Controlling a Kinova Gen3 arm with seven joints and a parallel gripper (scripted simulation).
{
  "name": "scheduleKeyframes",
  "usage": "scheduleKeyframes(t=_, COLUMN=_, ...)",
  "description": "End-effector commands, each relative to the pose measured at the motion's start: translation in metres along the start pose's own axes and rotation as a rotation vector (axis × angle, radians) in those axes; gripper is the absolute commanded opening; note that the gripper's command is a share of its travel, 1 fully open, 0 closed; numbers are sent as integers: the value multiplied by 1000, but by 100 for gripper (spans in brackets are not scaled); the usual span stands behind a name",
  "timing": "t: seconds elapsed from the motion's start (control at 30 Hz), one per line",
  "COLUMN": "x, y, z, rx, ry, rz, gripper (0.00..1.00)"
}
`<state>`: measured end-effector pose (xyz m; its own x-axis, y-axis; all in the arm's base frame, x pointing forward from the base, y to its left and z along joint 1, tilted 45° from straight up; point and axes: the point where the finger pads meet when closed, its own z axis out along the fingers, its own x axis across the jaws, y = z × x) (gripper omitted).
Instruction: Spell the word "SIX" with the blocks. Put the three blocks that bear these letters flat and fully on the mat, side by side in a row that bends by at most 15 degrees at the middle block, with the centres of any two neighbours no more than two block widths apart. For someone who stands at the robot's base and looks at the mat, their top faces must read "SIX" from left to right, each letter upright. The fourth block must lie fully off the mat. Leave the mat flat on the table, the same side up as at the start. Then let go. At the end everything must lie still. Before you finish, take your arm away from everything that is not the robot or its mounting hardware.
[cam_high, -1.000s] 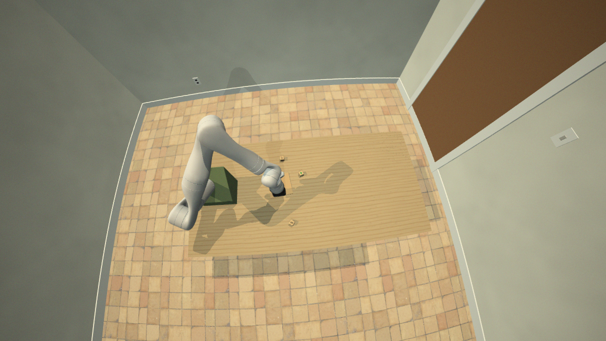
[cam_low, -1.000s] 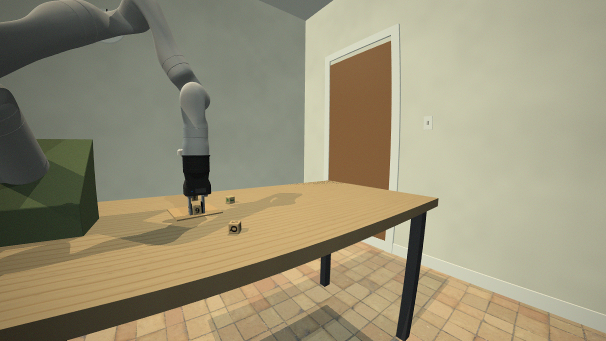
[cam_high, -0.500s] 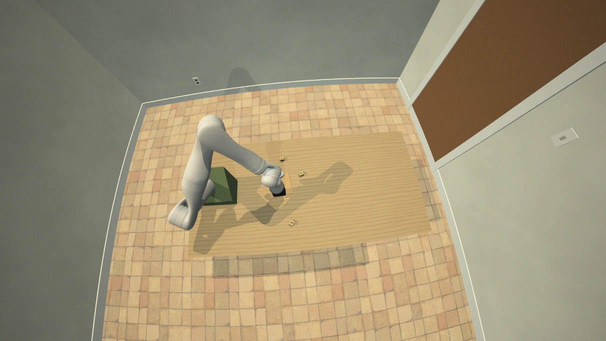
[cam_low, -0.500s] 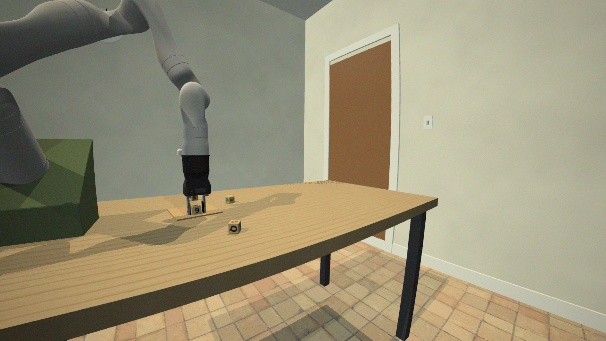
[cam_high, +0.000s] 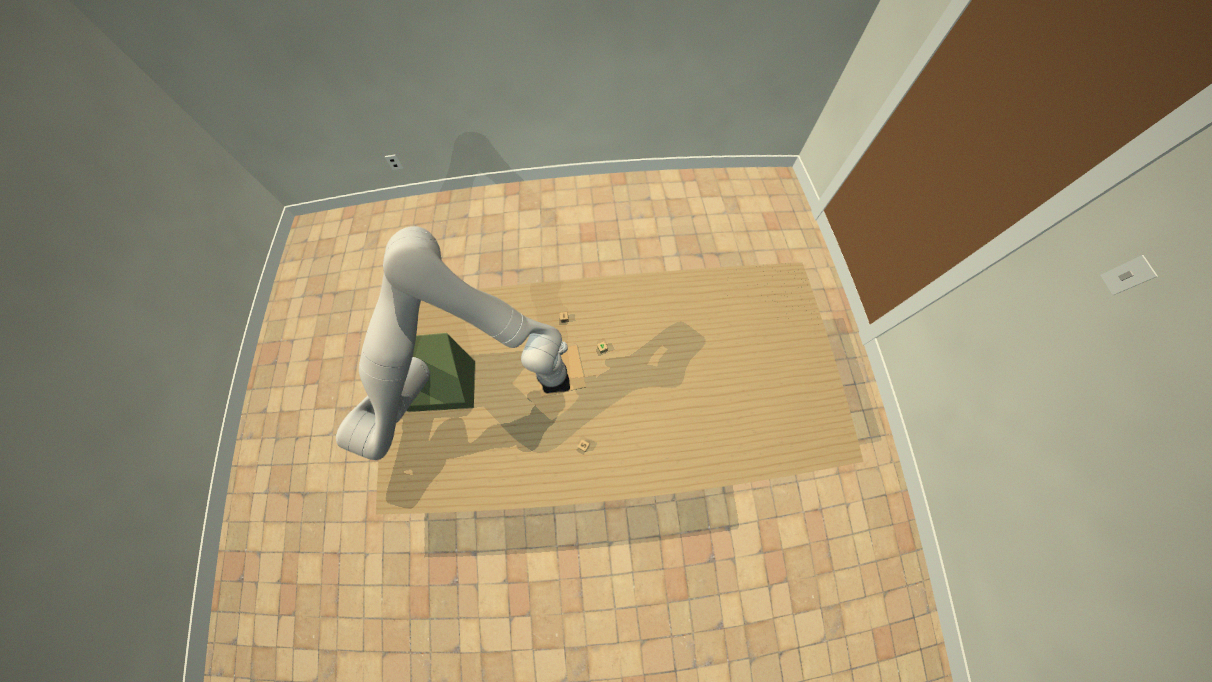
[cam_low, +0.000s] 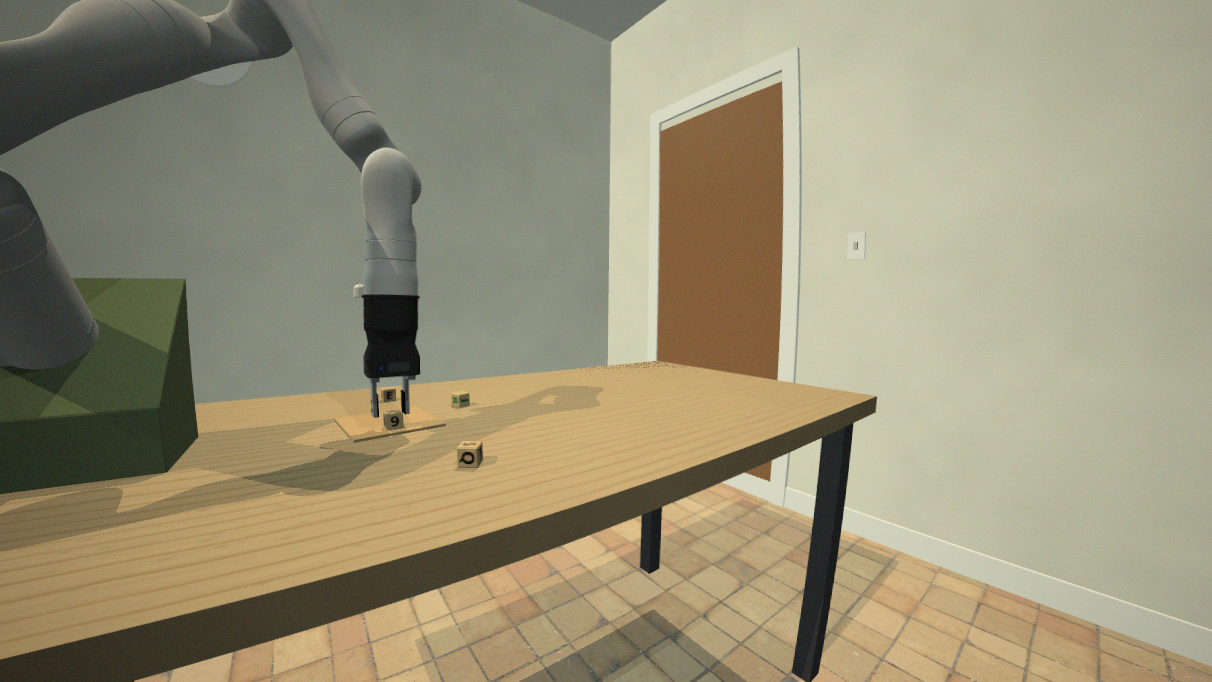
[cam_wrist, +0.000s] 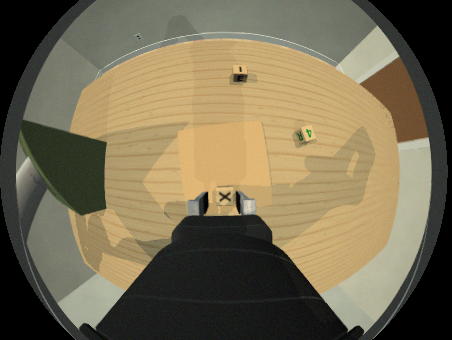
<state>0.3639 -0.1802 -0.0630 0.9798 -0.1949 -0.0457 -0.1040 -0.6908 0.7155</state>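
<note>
1. Block X (cam_low: 393, 419) (cam_wrist: 225, 196) sits on the mat (cam_high: 576, 363) (cam_low: 423, 421) (cam_wrist: 220, 135), toward the worktop's (cam_high: 720, 381) (cam_low: 593, 475) (cam_wrist: 150, 95) near long edge, apparently saving leftward room for S and I.
2. Spread fingers of the gripper (cam_high: 555, 387) (cam_low: 389, 413) (cam_wrist: 222, 204) flank it, seemingly for release.

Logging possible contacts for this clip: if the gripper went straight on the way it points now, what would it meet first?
Probably the mat: the open gripper points down, its fingers on either side of the X block. The remaining gap is hard to judge.
</note>
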Motion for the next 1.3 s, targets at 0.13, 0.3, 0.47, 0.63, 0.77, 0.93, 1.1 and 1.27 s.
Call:
scheduleKeyframes(t=0.13, x=4, y=-4, z=-41, rx=6, ry=18, rz=-7, gripper=79)
scheduleKeyframes(t=0.3, x=4, y=-4, z=-59, rx=6, ry=18, rz=-7, gripper=79)
scheduleKeyframes(t=0.47, x=4, y=-4, z=-68, rx=6, ry=18, rz=-7, gripper=79)
scheduleKeyframes(t=0.63, x=3, y=-4, z=-69, rx=6, ry=18, rz=-7, gripper=100)
scheduleKeyframes(t=0.77, x=3, y=-4, z=-69, rx=6, ry=18, rz=-7, gripper=100)
scheduleKeyframes(t=0.93, x=3, y=-4, z=-69, rx=6, ry=18, rz=-7, gripper=100)
scheduleKeyframes(t=1.1, x=3, y=-4, z=-69, rx=6, ry=18, rz=-7, gripper=100)
scheduleKeyframes(t=1.27, x=3, y=-4, z=-69, rx=6, ry=18, rz=-7, gripper=100)
